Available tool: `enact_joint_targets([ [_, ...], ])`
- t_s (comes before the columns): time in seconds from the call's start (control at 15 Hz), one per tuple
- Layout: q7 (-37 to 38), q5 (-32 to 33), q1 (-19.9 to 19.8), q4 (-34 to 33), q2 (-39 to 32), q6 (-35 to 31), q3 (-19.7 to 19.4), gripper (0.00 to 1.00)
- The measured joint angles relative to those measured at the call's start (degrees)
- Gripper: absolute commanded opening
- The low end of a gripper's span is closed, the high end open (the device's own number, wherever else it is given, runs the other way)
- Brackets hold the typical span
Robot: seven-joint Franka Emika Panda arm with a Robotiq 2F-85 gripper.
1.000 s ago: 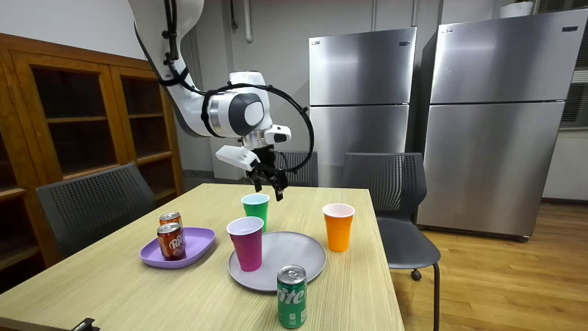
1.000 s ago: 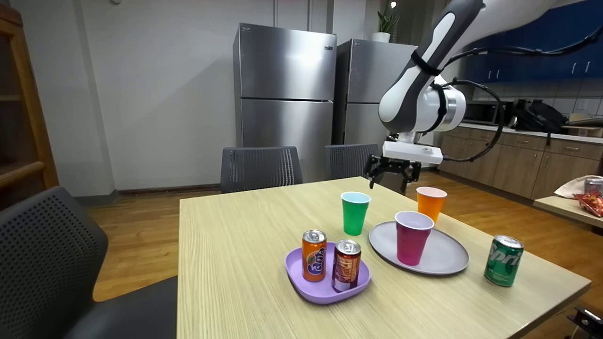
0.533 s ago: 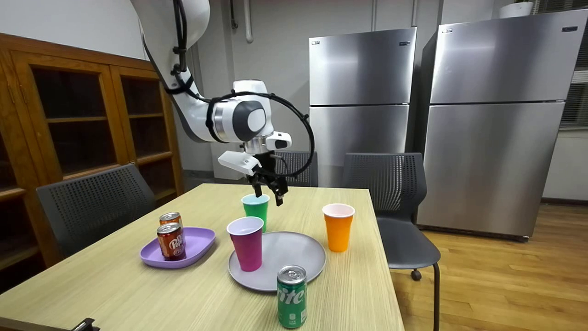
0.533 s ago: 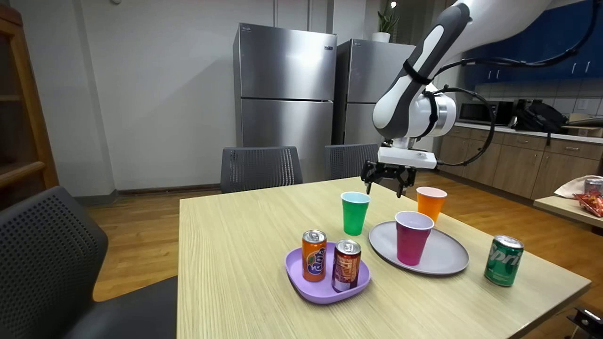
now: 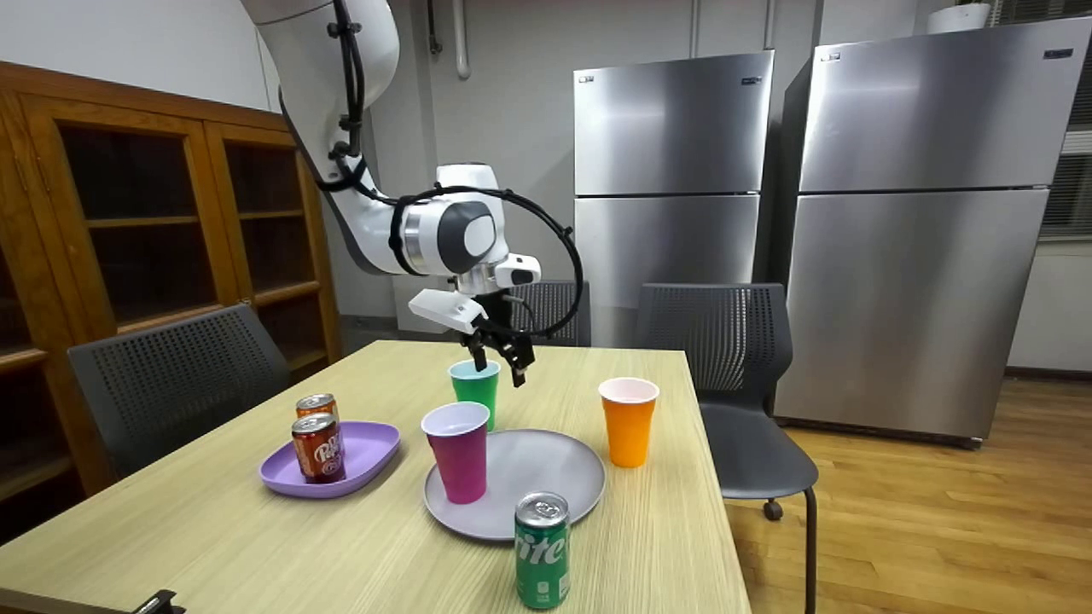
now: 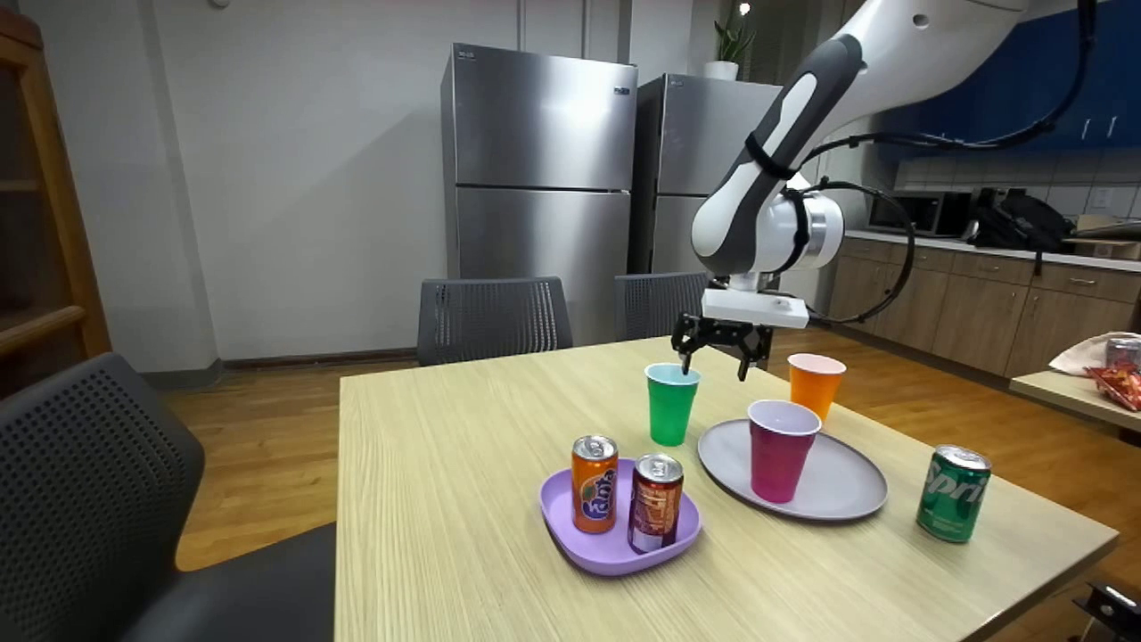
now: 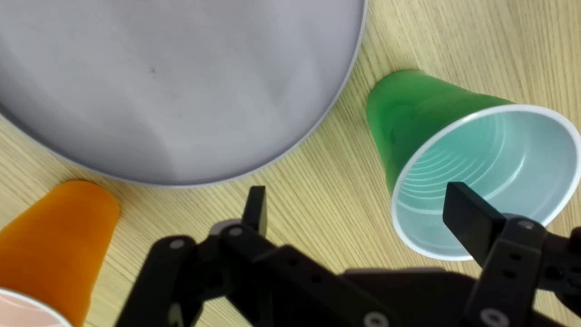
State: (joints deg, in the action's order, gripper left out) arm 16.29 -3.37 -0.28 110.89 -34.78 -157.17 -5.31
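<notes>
My gripper (image 7: 358, 200) is wide open with nothing between its fingers. In the wrist view one finger (image 7: 472, 218) overlaps the mouth of the green cup (image 7: 408, 109); the other stands over bare tabletop. The gripper (image 6: 714, 367) hangs at about rim height near the upright green cup (image 6: 670, 415) in an exterior view; whether they touch I cannot tell. A purple cup (image 5: 461, 465) stands on the round grey plate (image 5: 554, 469). Beside that plate is an orange cup (image 5: 629, 431), also partly visible in the wrist view.
A purple tray (image 6: 570, 548) holds a Fanta can (image 6: 595, 486) and a Dr Pepper can (image 6: 655, 508). Near the plate stands a green Sprite can (image 6: 954, 495). Dark chairs (image 5: 717, 341) surround the wooden table (image 5: 213, 529). Two steel refrigerators (image 5: 674, 128) stand behind.
The arm has come down and closer to the green cup; in an exterior view it has also shifted left. Its fingers have stayed open, and cups, cans, plate and tray have not moved.
</notes>
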Motion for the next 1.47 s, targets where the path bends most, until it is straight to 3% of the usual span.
enact_joint_targets([
  [0.4, 0.00, 0.00, 0.57, -3.16, -3.08, 0.82, 0.02, 0.97],
  [0.47, 0.00, 0.00, 0.64, -3.52, -3.51, 0.82, 0.02, 0.73],
  [0.6, 0.00, 0.00, 0.75, -4.14, -4.12, 0.82, 0.02, 0.70],
  [1.13, 0.00, 0.00, 0.79, -5.10, -4.48, 0.82, 0.02, 0.07],
  [1.27, 0.00, 0.00, 0.79, -5.17, -4.48, 0.82, 0.05, 0.00],
  [1.47, 0.00, -0.17, 0.79, -5.39, -4.42, 0.81, 0.27, 0.01],
])
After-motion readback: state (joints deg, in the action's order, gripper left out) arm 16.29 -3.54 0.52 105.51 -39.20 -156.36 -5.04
